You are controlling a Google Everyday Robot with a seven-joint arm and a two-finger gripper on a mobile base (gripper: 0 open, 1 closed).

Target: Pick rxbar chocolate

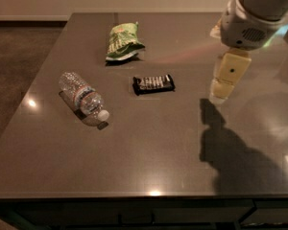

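Observation:
The rxbar chocolate is a small flat black wrapper with pale lettering, lying flat near the middle of the dark table. My gripper hangs from the arm at the upper right, above the table and to the right of the bar, well apart from it. Its cream-coloured finger points down. It holds nothing that I can see.
A green snack bag lies behind the bar toward the far edge. A clear water bottle lies on its side to the left of the bar. The arm's shadow falls on the table at the right. The floor lies beyond the left edge.

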